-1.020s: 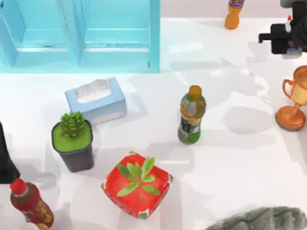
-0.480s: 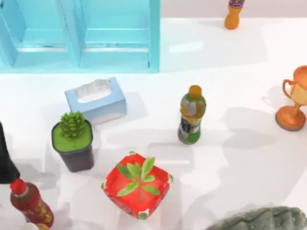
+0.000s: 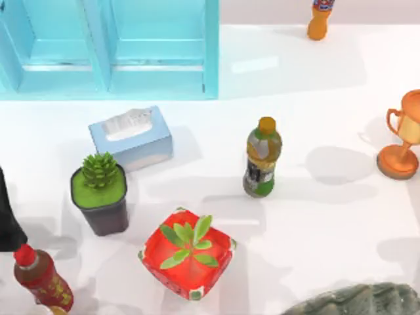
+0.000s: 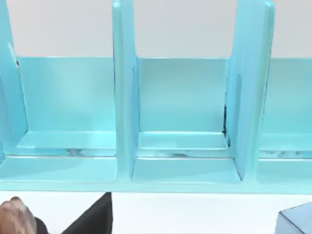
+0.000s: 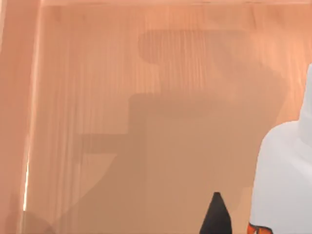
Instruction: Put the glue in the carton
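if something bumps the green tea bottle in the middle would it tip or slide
The green tea bottle stands upright, tall on a narrow base, so it would probably tip rather than slide. Its round body would then likely roll across the smooth white table.

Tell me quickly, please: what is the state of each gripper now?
Left gripper: cannot be told; its wrist camera faces the blue shelf.
Right gripper: cannot be told; the white glue stands close before its wrist camera, over an orange-brown surface.

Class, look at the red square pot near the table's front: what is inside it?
A green leafy plant stands inside the red square pot. Its leaves cover the middle, so whatever lies beneath them cannot be seen.
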You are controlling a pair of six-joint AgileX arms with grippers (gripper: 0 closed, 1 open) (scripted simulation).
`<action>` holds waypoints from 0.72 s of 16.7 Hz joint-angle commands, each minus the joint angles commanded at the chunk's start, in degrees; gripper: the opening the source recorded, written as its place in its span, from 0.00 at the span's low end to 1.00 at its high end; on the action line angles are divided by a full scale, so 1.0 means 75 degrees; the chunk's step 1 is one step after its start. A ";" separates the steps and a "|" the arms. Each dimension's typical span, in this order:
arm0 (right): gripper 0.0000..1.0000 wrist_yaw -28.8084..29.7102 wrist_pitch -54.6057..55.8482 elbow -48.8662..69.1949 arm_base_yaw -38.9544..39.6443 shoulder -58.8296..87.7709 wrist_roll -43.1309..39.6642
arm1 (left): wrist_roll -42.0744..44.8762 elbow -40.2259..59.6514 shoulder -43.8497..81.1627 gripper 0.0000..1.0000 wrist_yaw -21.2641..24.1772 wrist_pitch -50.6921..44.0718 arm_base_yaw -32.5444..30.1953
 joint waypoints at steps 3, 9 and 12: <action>0.00 -0.0036 -0.0005 -0.0066 -0.0052 -0.0059 -0.0044 | 0.0000 0.0000 0.0000 1.00 0.0000 0.0000 0.0000; 0.00 0.0088 0.0341 -0.0214 0.0047 0.0313 0.0068 | 0.0000 0.0000 0.0000 1.00 0.0000 0.0000 0.0000; 0.00 0.0128 0.0894 -0.0348 0.0180 0.0626 0.0195 | 0.0000 0.0000 0.0000 1.00 0.0000 0.0000 0.0000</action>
